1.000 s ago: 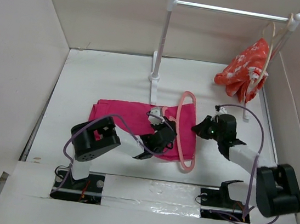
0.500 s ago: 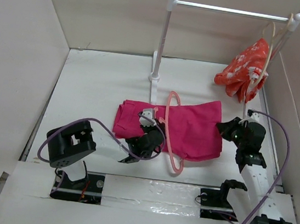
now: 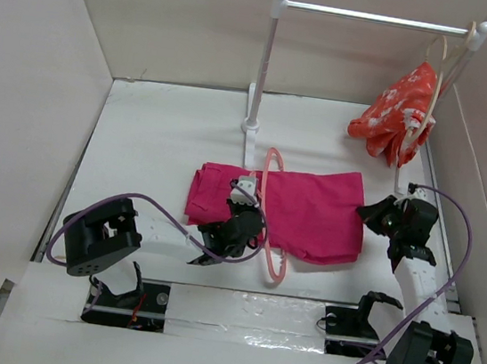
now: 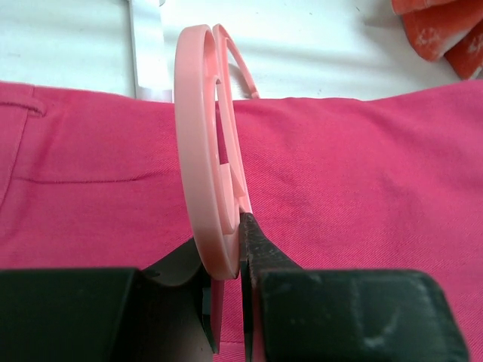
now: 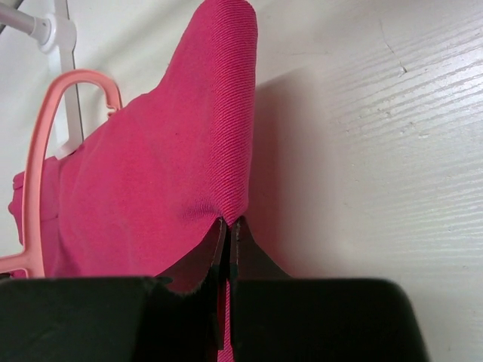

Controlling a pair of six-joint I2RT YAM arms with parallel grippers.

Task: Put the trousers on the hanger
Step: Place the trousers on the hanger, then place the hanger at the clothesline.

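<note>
Magenta-pink cloth, plain and soft, the trousers (image 3: 316, 214) lie spread at the middle of the frame on the white bench (image 3: 160, 135), with a stitched seam near the waist end (seen from the left wrist). The thin salmon-pink hanger (image 3: 266, 180) crosses them left of their middle, hook toward the left of the frame. The left pincer (image 4: 226, 253) is clamped on the hanger's middle, by its hook. The right pincer (image 5: 228, 226) is pinched on the trousers' right edge. A second ago the cloth lay further left, with the hanger at its right edge.
</note>
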